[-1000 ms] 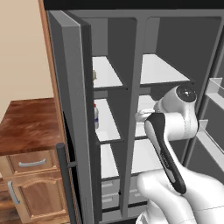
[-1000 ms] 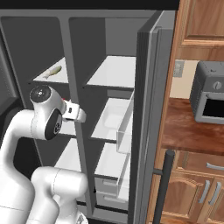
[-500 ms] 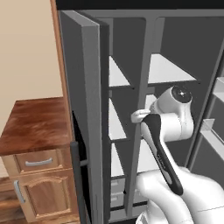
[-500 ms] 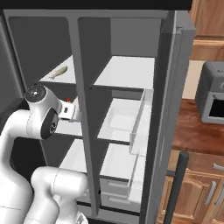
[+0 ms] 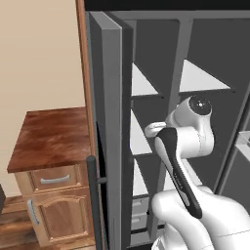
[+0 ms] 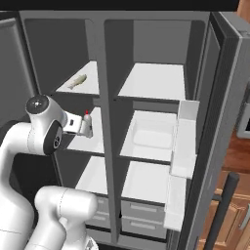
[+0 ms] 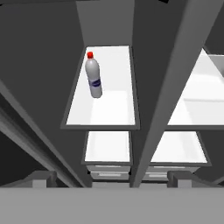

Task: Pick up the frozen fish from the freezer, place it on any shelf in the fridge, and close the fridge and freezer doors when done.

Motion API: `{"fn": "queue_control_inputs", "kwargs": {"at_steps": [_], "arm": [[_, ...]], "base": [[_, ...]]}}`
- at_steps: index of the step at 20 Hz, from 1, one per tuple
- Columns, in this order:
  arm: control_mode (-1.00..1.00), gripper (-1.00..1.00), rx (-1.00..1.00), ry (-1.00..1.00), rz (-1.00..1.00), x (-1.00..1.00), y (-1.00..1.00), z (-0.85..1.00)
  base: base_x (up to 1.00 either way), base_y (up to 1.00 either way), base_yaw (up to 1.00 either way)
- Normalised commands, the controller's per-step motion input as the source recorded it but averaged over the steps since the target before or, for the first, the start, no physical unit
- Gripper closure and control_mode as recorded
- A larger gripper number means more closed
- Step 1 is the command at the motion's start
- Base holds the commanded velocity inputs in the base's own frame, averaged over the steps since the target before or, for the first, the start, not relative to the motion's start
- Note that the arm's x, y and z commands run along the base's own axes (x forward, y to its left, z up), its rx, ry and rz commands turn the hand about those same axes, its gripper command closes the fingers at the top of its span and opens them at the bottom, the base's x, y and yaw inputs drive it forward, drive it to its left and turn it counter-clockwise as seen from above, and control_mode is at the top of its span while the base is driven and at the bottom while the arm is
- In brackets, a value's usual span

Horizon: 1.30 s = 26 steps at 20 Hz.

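The hand (image 7: 112, 181) is seen from its own camera with its two dark fingertips (image 7: 41, 178) set far apart near the lower corners and nothing held between them; in the right base view it is poked toward the narrower compartment at middle-shelf height. Just ahead of it, the middle freezer shelf (image 7: 116, 113) is mostly bare, with a white bottle (image 7: 93, 78) with a red cap standing upright left of its middle, nearer the front than the back; in the right base view the bottle (image 6: 87, 123) appears right at the hand. Open room is left on that shelf to the right of and in front of the bottle, bounded by the grey divider post (image 6: 108, 122) on the right and the dark side wall on the left. Below, a lower shelf and white drawers (image 7: 109, 168) are seen. The frozen fish (image 6: 77, 81) is lying on the top shelf of the freezer (image 6: 63, 63), one level above the hand, near the shelf's middle and apart from its edges. Beyond the divider, the fridge (image 6: 156, 78) is open, with a plain top shelf (image 6: 152, 80) bare and a rimmed tray (image 6: 149, 136) below it. The freezer door (image 5: 108, 127) is seen edge-on close to the left of the arm, and the fridge door (image 6: 219, 136) stands open at the right with its clear bins (image 6: 183, 141). Compared with a second ago, the whole scene has shifted right in both base views, so the base has been driven left along the unit. A wooden bench (image 5: 49, 139) is seen at the far left.
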Motion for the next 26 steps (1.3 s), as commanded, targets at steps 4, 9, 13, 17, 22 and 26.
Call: {"fn": "queue_control_inputs", "kwargs": {"at_steps": [4,9,13,17,22,26], "arm": [[1.00,-1.00,0.00,0.00,0.00,0.00,0.00,0.00],[1.00,-1.00,0.00,0.00,0.00,0.00,0.00,0.00],[1.00,-1.00,0.00,0.00,0.00,0.00,0.00,0.00],[-1.00,-1.00,0.04,-0.01,-0.02,-0.12,0.00,0.37],[-1.00,-1.00,0.05,-0.09,-0.01,-0.15,0.11,0.97],[-1.00,-1.00,0.00,0.00,0.00,0.11,0.18,0.91]], "base": [[0.41,0.00,0.00],[0.60,-0.06,0.00],[0.43,-0.06,0.00],[-0.01,0.00,-0.01],[0.00,0.00,0.00],[0.00,0.00,0.00]]}}
